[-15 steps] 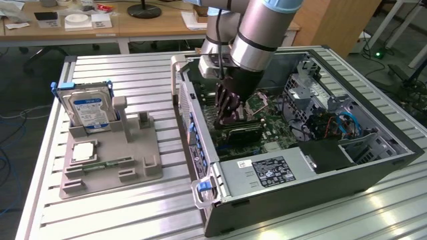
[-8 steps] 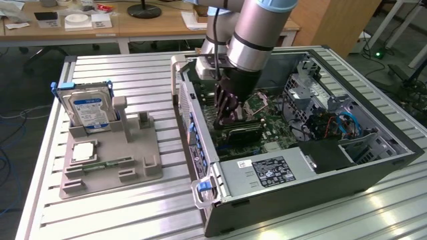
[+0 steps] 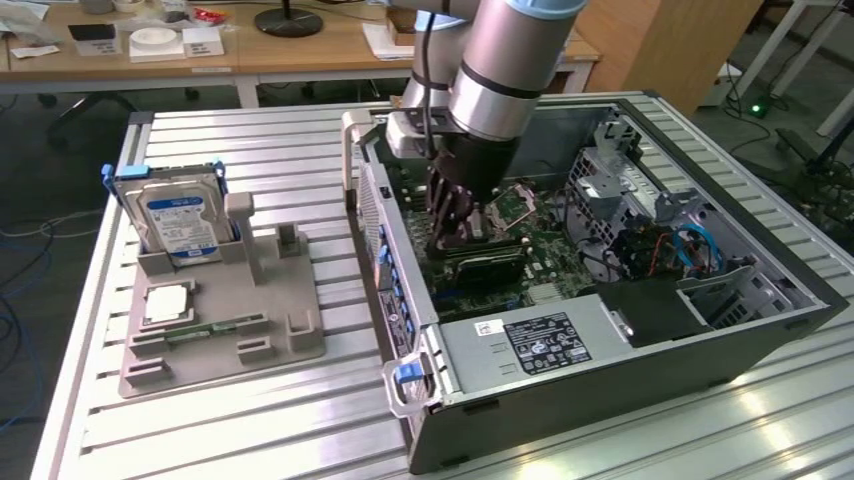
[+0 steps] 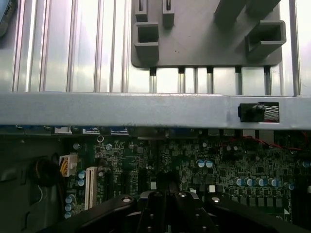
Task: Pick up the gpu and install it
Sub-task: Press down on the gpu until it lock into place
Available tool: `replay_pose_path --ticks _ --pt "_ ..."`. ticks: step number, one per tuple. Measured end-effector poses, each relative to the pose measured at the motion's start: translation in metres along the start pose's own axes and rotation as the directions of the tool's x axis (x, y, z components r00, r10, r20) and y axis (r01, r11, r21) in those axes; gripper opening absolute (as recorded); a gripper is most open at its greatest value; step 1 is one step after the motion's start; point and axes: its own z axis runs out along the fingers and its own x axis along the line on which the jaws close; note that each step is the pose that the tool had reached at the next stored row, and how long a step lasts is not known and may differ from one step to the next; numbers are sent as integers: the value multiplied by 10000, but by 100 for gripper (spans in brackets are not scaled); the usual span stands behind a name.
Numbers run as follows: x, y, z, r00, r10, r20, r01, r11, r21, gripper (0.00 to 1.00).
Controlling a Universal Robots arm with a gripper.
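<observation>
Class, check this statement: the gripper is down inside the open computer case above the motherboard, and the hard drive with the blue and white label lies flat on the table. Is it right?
One detail is wrong. The hard drive does not lie flat on the table: the exterior view shows it standing upright in the grey holder. The rest holds: the gripper is down inside the open computer case above the motherboard.

- Exterior view: high, angled down, set back over the slatted table (image 3: 267,420) and open computer case (image 3: 601,300).
- Wrist view: close above the motherboard (image 4: 194,165), facing the grey fixture (image 4: 204,43); both views share these.
</observation>
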Motion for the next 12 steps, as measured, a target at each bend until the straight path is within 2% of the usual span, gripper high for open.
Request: replay_pose_path --ticks 3,5,6,9,12 --pt "-1 51 26 10000 0 3 0 10000 42 10" --pt "0 76 52 10000 3 -11 -3 10000 44 10" --pt "-4 78 75 10000 3 6 -3 10000 55 10" --pt "-32 75 125 10000 1 2 -1 10000 75 10" --pt "-114 74 139 10000 2 -2 -2 10000 79 10"
